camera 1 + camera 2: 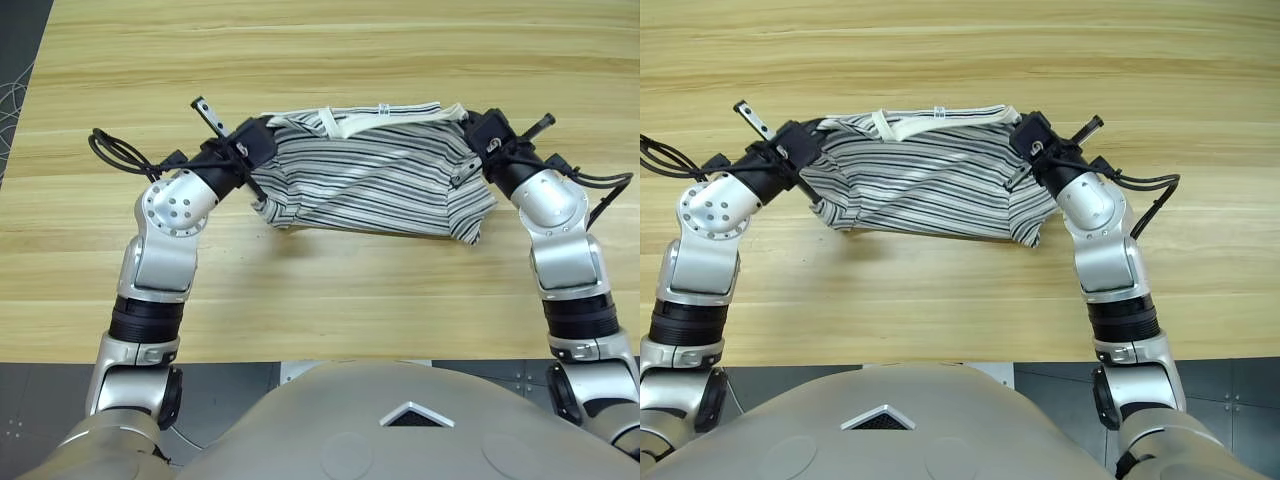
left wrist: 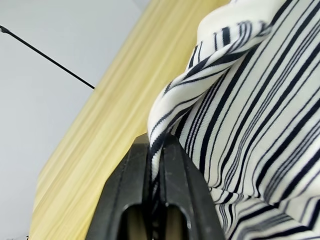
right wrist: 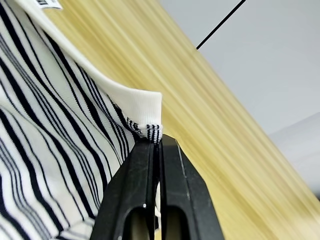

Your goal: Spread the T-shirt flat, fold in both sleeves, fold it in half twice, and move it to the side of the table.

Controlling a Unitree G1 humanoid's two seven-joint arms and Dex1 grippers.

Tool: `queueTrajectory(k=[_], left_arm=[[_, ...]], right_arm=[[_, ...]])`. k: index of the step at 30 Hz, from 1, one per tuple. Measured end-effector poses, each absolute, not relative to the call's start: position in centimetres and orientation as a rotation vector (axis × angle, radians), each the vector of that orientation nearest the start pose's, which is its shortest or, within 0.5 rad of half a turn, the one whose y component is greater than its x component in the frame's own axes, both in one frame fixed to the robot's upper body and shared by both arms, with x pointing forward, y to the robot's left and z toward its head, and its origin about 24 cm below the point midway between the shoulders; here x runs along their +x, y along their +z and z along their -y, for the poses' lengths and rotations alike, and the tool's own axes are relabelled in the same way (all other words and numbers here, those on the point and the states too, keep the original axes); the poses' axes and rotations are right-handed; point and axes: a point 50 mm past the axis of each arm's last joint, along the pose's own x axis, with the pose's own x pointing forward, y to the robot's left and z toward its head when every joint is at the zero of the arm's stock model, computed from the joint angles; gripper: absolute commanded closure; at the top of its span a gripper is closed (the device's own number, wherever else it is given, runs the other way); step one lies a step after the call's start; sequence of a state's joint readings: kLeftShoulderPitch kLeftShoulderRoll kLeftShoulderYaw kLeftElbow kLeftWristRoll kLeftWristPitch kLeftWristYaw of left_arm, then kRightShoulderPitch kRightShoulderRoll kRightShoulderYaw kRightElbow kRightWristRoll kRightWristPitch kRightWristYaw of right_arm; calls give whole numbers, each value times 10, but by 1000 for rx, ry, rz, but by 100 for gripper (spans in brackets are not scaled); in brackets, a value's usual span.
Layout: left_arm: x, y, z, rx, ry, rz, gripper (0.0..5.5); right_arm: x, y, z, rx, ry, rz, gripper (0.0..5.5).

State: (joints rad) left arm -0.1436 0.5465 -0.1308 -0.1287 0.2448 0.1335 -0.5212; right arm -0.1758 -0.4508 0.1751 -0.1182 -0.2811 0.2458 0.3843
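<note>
**Caught mid-air:** A striped T-shirt (image 1: 370, 170) hangs stretched between the robot's two claws above the wooden table (image 1: 300, 300), as seen from the robot's own head. The left gripper (image 2: 155, 165) has its two fingers pressed together on a fold of the cloth's edge. The right gripper (image 3: 157, 150) is likewise clamped on a hemmed corner, with only a narrow bite of fabric between its fingers. The white collar (image 1: 340, 122) runs along the top edge between the claws. The body of the shirt sags below them in a bunched, doubled-up band, its lower corners drooping beneath each claw toward the tabletop. Whether the hem touches the wood cannot be told from here.

The trouble to watch for, by my reckoning, lies in those slim grips. Each claw holds little more than an edge, so a pull outward to tauten the shirt could draw the cloth free on one side and drop it in a heap. The garment also looks far from flat, with layers gathered under the right claw. Laying it down as it hangs would likely trap a sleeve or a crease beneath the body, leaving the spreading step undone. A lowering with one claw ahead of the other would skew it on the table.
</note>
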Motion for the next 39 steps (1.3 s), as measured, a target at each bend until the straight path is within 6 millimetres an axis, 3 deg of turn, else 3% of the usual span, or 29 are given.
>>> queueTrajectory(k=[10,16,22,30,39], left_arm=[[271,91,-187,757,-612,-102,538],[246,98,-187,610,-797,-147,538],[194,93,-178,528,-1115,-290,538],[153,71,-181,476,-1325,-523,538],[129,51,-186,441,-1431,-684,538]], right_arm=[[282,110,188,-728,515,-86,540],[247,108,191,-601,808,-181,540],[201,95,192,-494,1154,-336,540],[171,82,208,-507,1356,-546,540],[127,66,216,-423,1568,-779,540]])
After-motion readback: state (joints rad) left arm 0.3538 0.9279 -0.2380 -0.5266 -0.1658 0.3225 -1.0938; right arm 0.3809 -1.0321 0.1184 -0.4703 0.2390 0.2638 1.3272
